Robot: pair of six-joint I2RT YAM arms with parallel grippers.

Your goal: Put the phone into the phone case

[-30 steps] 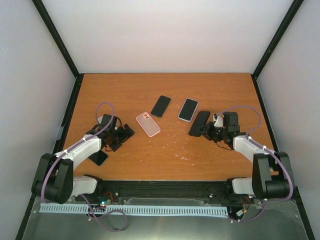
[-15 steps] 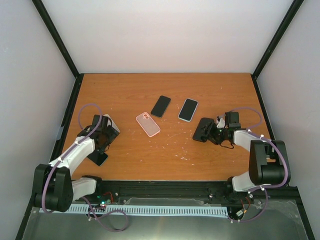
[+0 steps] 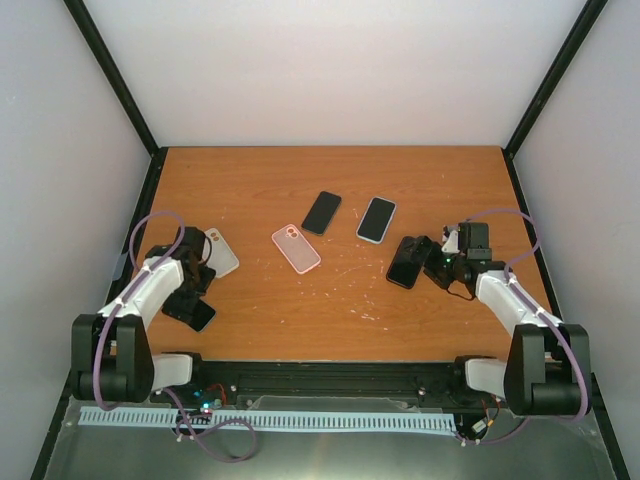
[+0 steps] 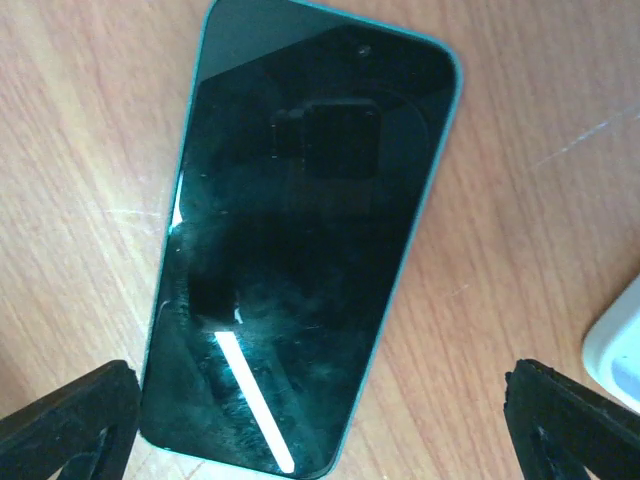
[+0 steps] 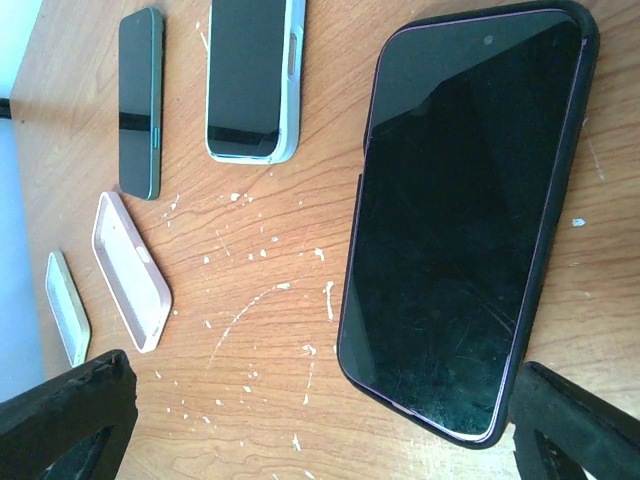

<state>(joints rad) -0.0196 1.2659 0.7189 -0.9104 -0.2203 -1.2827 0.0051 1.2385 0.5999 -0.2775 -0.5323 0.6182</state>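
A dark phone with a teal rim (image 4: 310,230) lies face up on the table, directly under my open left gripper (image 4: 320,430); from above that phone (image 3: 198,314) is at the near left with the left gripper (image 3: 184,290) over it. A white empty case (image 3: 220,251) lies just beyond it. A pink empty phone case (image 3: 296,248) lies mid-table. A black phone sits in a black case (image 5: 465,220) in front of my open right gripper (image 5: 320,420), which touches nothing. From above, the cased phone (image 3: 406,262) lies just left of the right gripper (image 3: 432,264).
A bare black phone (image 3: 322,212) and a phone in a pale blue case (image 3: 376,219) lie side by side behind the middle. White scuff marks (image 5: 250,300) speckle the wood. Black frame posts stand at the table's back corners.
My right gripper opened, let go of the black-cased phone and drew back to the right. My left arm swung left and nearer, uncovering the white case and stopping over the teal-rimmed phone.
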